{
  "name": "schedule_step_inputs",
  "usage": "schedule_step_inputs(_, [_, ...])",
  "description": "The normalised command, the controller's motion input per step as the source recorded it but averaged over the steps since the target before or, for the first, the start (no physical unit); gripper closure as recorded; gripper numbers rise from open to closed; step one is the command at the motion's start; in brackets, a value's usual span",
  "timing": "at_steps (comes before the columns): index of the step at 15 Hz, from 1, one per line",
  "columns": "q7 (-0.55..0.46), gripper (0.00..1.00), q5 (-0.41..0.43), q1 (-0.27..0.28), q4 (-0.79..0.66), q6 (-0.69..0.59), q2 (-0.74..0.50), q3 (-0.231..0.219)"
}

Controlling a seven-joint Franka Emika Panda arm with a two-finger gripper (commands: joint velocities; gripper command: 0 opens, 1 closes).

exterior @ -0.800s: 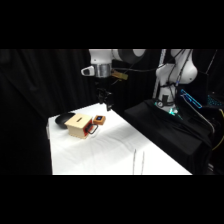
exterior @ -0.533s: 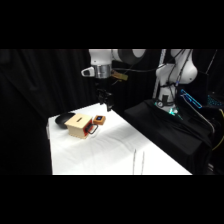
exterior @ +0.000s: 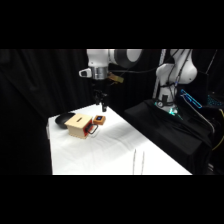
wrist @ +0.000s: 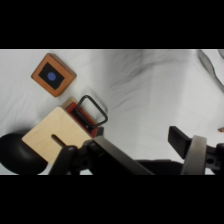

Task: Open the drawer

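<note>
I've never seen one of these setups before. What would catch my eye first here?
Probably the white robot arm, whose gripper hangs above the far end of the white table. Below it sits a tan wooden box whose drawer has a red-orange front and a dark loop handle, with a black dish against the box's other side. A small orange square block with a dark top and blue dot lies close by.

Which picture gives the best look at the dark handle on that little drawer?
The wrist view: the handle shows as a clear dark loop standing off the red-orange drawer front. In the side view it is only a small dark mark at the box's front.
</note>
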Motion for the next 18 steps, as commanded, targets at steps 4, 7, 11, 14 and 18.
schedule_step_inputs(4, [-0.19, 0.0, 0.071, -0.029, 0.06, 0.26, 0.18, -0.018])
schedule_step_inputs(7, [-0.19, 0.0, 0.097, -0.028, 0.1, 0.21, 0.21, 0.002])
schedule_step_inputs(11, [-0.15, 0.0, 0.038, -0.036, 0.16, 0.19, 0.25, 0.003])
schedule_step_inputs(14, [-0.09, 0.0, -0.033, -0.043, 0.21, 0.17, 0.28, -0.017])
schedule_step_inputs(18, [-0.12, 0.0, -0.024, -0.058, 0.22, 0.13, 0.25, -0.019])
